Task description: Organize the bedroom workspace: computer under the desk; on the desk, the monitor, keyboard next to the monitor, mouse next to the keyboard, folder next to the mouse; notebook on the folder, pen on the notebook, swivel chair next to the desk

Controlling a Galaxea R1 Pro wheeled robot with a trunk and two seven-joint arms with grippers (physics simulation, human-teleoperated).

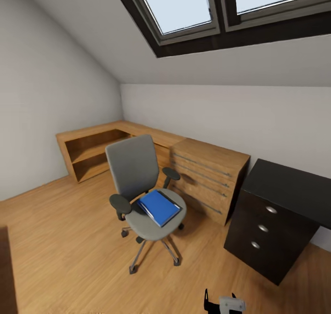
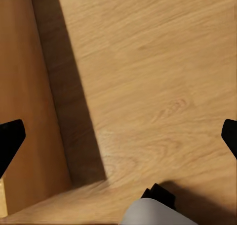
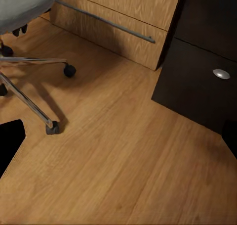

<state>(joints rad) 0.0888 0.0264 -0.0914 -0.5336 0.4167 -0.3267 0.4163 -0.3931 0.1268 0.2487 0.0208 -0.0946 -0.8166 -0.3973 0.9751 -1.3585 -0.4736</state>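
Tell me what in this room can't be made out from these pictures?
- Desk: cut off by the head view's right edge, so what lies on top is unknown.
- Folder: anything beneath it is hidden.
- Swivel chair: its base is partly hidden under the seat.

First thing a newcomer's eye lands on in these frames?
The bright blue folder lying on the seat of the grey swivel chair, mid-floor in the head view. Next, the glossy black desk with three silver-knobbed drawers at the right, standing against a light wooden chest of drawers. Overhead, dark-framed skylights cut into the sloped ceiling.
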